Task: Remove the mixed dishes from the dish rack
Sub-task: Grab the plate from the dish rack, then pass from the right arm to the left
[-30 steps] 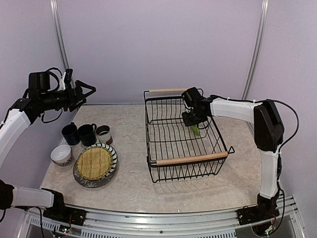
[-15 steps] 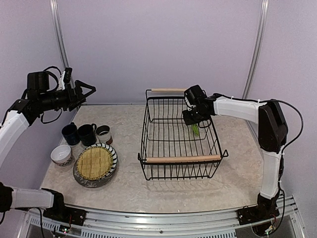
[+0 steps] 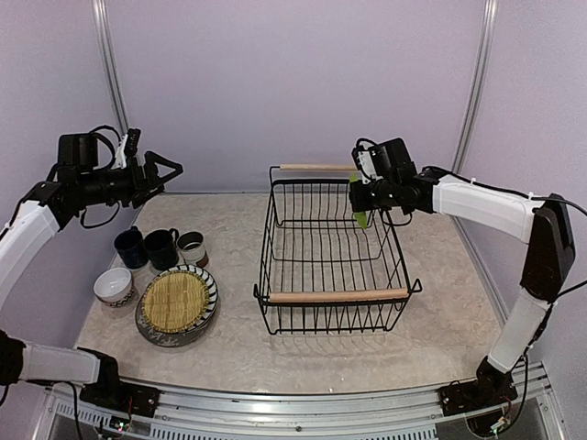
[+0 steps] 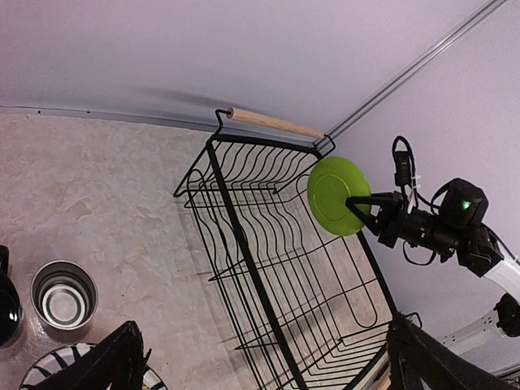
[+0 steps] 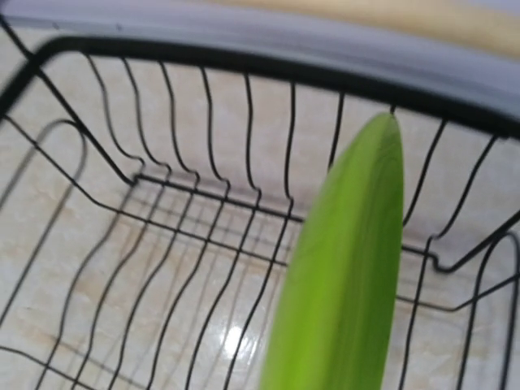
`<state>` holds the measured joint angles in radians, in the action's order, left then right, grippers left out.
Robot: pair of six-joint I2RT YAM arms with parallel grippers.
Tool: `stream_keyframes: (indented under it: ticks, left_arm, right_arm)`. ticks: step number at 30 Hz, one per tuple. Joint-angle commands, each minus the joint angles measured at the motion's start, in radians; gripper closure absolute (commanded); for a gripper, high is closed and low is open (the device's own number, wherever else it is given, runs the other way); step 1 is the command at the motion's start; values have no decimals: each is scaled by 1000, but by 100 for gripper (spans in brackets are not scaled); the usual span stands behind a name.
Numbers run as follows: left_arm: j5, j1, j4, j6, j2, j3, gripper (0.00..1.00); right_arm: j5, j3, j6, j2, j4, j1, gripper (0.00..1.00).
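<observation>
The dish rack (image 3: 337, 295), a black wire basket with two wooden handles, stands mid-table and also shows in the left wrist view (image 4: 268, 268). My right gripper (image 3: 367, 197) is shut on the lime-green plate (image 3: 360, 218) and holds it on edge above the rack's far right corner. The plate shows round in the left wrist view (image 4: 340, 195) and edge-on in the right wrist view (image 5: 349, 268). I see no other dish inside the rack. My left gripper (image 3: 170, 170) is open and empty, raised high at the left, pointing toward the rack.
On the table's left stand a navy mug (image 3: 129, 247), a dark green mug (image 3: 161, 247), a white-brown cup (image 3: 192, 247), a white bowl (image 3: 114, 286), and a striped plate (image 3: 209, 302) holding a yellowish woven-patterned dish (image 3: 174, 301).
My right gripper has lifted the lime-green plate up out of the rack. The rack, skewed a second ago, now sits square. The left arm has barely moved.
</observation>
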<state>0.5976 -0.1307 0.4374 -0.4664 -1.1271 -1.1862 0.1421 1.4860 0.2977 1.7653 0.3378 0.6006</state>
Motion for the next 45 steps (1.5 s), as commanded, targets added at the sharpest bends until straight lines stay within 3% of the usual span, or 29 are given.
stream_keyframes:
  ticks: [1, 6, 11, 18, 23, 27, 37, 41, 45]
  left_arm:
    - [30, -9, 22, -5, -34, -15, 1]
    - [52, -26, 19, -63, -66, -6, 1]
    - [246, -38, -30, -345, -115, -1, 1]
    - [347, -116, -105, -587, -133, 0, 1]
    - [431, -171, -299, -803, -151, 97, 2]
    - [365, -220, -272, -818, -129, 103, 2]
    - [358, -274, -260, -788, -166, 71, 2]
    - [332, -281, -254, -781, -168, 62, 8]
    - [305, -294, -231, -763, -181, 46, 21]
  right_arm:
    - [-18, -106, -78, -123, -137, 34, 100]
    - [11, -203, -165, -212, -218, 108, 100]
    - [85, -207, -319, -259, -225, 207, 100]
    - [107, -197, -541, -271, -285, 323, 100]
    - [113, -185, -692, -240, -333, 403, 100]
    - [121, -147, -781, -192, -336, 457, 100]
    - [218, -39, -922, -79, -324, 553, 100]
    - [248, -18, -952, -57, -325, 589, 100]
    - [278, 4, -981, -33, -327, 619, 100]
